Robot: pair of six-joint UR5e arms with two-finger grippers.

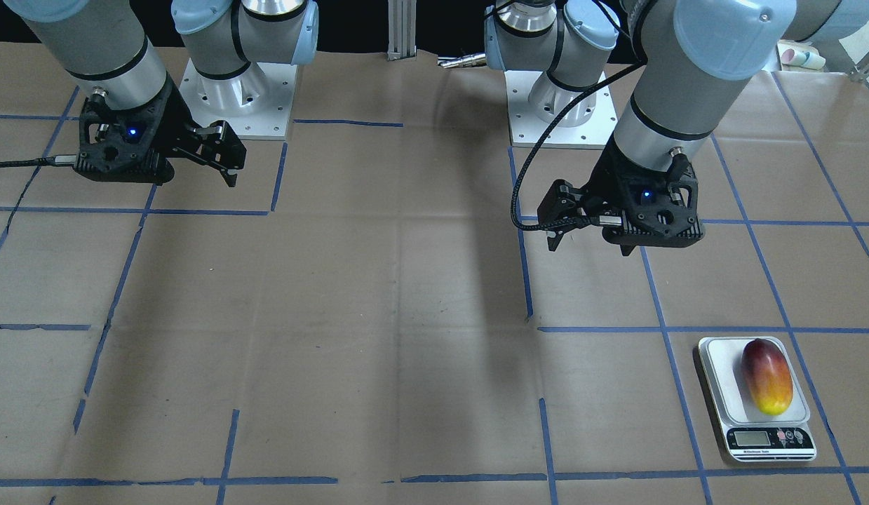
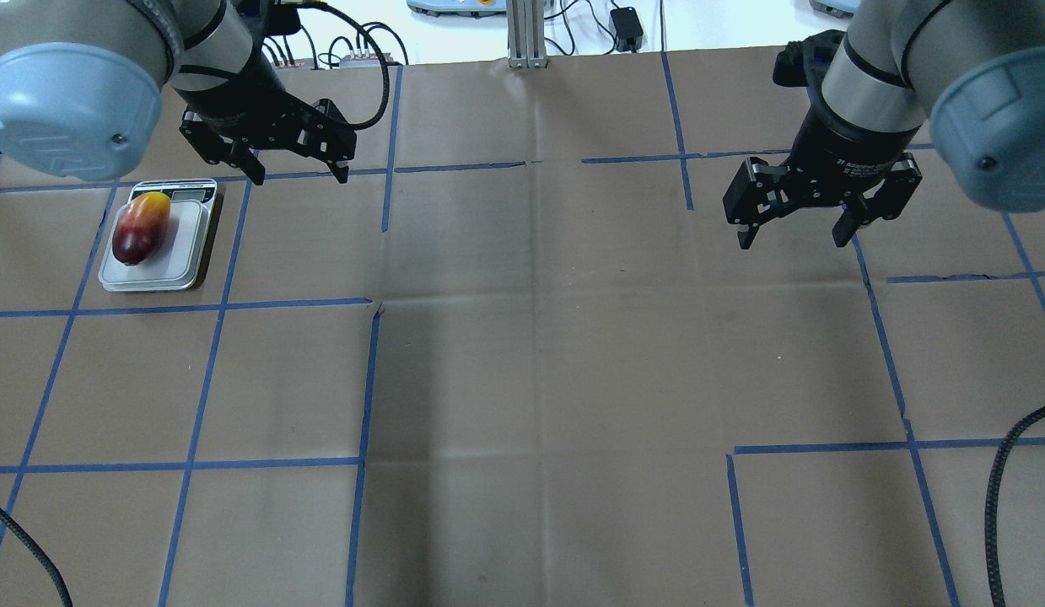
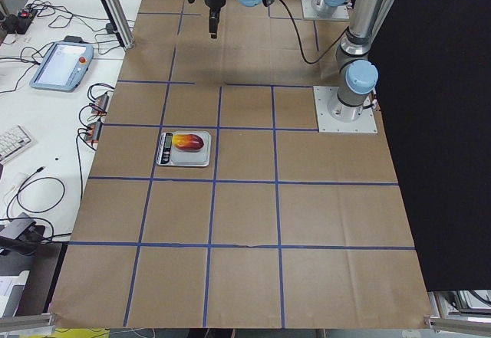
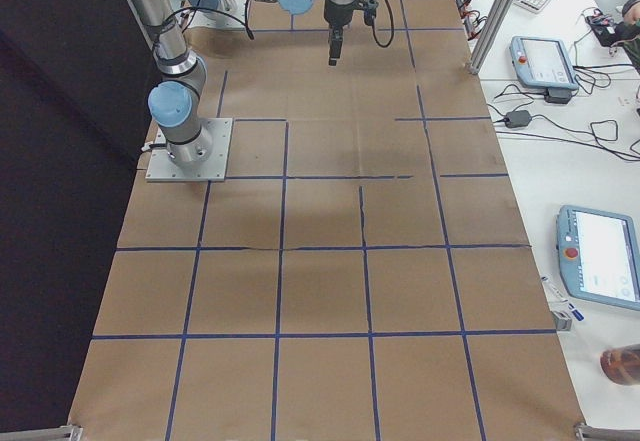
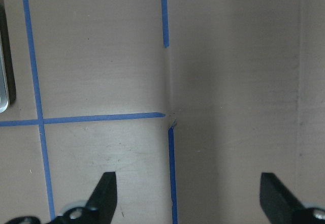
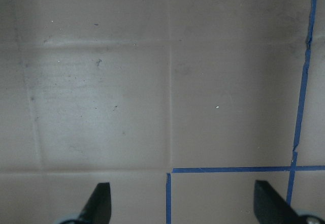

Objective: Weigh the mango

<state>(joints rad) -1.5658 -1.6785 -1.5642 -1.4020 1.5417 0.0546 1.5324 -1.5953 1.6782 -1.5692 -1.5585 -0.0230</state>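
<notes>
The mango (image 2: 140, 228), dark red at one end and yellow at the other, lies on the platform of a small white kitchen scale (image 2: 180, 253) at the table's far left. It also shows on the scale (image 1: 715, 379) in the front-facing view (image 1: 766, 376) and in the exterior left view (image 3: 190, 141). My left gripper (image 2: 301, 177) hangs open and empty above the table, to the right of the scale and apart from it; its wrist view (image 5: 188, 183) shows only paper and the scale's edge. My right gripper (image 2: 792, 243) is open and empty above the table's right side.
Brown paper with a blue tape grid (image 2: 370, 379) covers the table. The two arm bases (image 1: 238, 91) (image 1: 560, 105) stand at the robot's side. A black cable (image 2: 1007, 472) loops in at the near right. Teach pendants (image 4: 600, 271) lie beyond the table's far edge.
</notes>
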